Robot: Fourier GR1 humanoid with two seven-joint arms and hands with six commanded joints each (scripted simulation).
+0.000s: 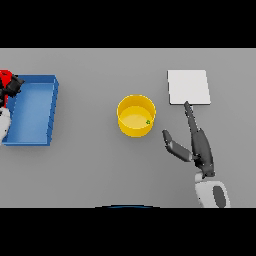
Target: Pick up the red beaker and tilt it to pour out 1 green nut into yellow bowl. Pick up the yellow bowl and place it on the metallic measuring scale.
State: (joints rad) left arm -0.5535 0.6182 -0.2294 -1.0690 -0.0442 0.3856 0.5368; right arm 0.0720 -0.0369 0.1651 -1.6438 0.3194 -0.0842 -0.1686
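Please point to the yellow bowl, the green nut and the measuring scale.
yellow bowl [126, 131]: head view, front outer wall.
green nut [148, 122]: head view, its middle, inside the bowl.
measuring scale [188, 86]: head view, middle of its flat top.

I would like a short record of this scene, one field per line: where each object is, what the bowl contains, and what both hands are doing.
bowl: round yellow bowl, upright at the table's middle
bowl contents: one small green nut near the inner wall
scale: flat pale square measuring scale, to the right of the bowl, nothing on it
tray: blue rectangular tray at the left edge
beaker: red beaker, partly visible at the far left
left hand: curled on the beaker
right hand: open, fingers straight, fingertip at the scale's near edge, apart from the bowl
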